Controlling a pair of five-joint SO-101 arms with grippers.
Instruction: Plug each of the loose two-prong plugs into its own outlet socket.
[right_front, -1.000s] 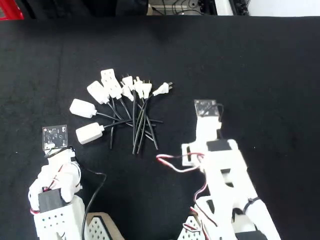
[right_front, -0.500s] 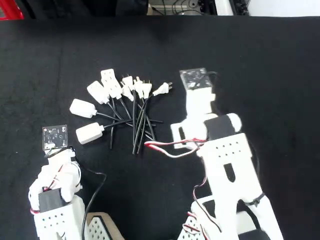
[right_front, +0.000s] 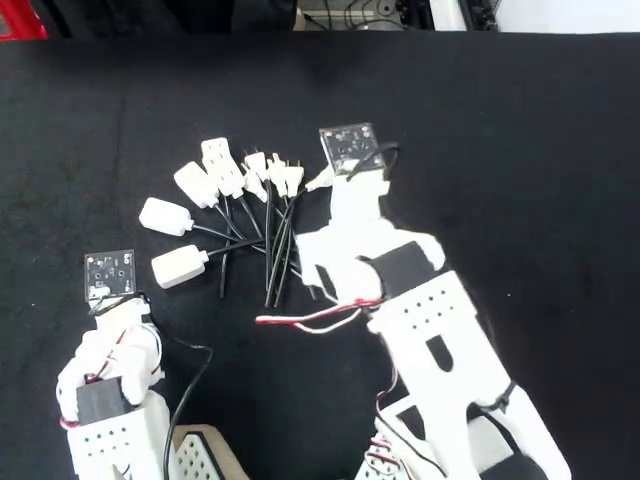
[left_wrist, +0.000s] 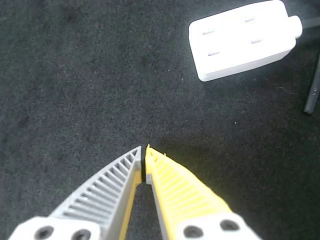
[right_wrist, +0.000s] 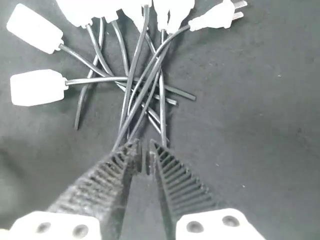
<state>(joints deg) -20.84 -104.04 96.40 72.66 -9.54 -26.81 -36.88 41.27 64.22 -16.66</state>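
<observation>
Several white outlet sockets fan out left of centre, the nearest one (right_front: 180, 265) lying by my left arm (right_front: 105, 370). Several white two-prong plugs cluster at the back, the rightmost plug (right_front: 322, 180) lying a little apart. Their black cords (right_front: 280, 245) cross in a bundle. My right arm (right_front: 400, 290) stretches over the cords' near ends. My right gripper (right_wrist: 145, 145) is shut and empty, hovering above the cords (right_wrist: 142, 95), with the rightmost plug (right_wrist: 217, 16) beyond. My left gripper (left_wrist: 144, 149) is shut and empty over bare cloth, short of a socket (left_wrist: 245, 39).
Everything lies on a black cloth-covered table (right_front: 520, 150). Open cloth lies to the right and at the back. A black cable (right_front: 190, 375) and red-and-white wires (right_front: 310, 318) trail from the arms near the front.
My right arm has swung left and forward, from right of the bundle to over the cords. The left arm, plugs and sockets have stayed put.
</observation>
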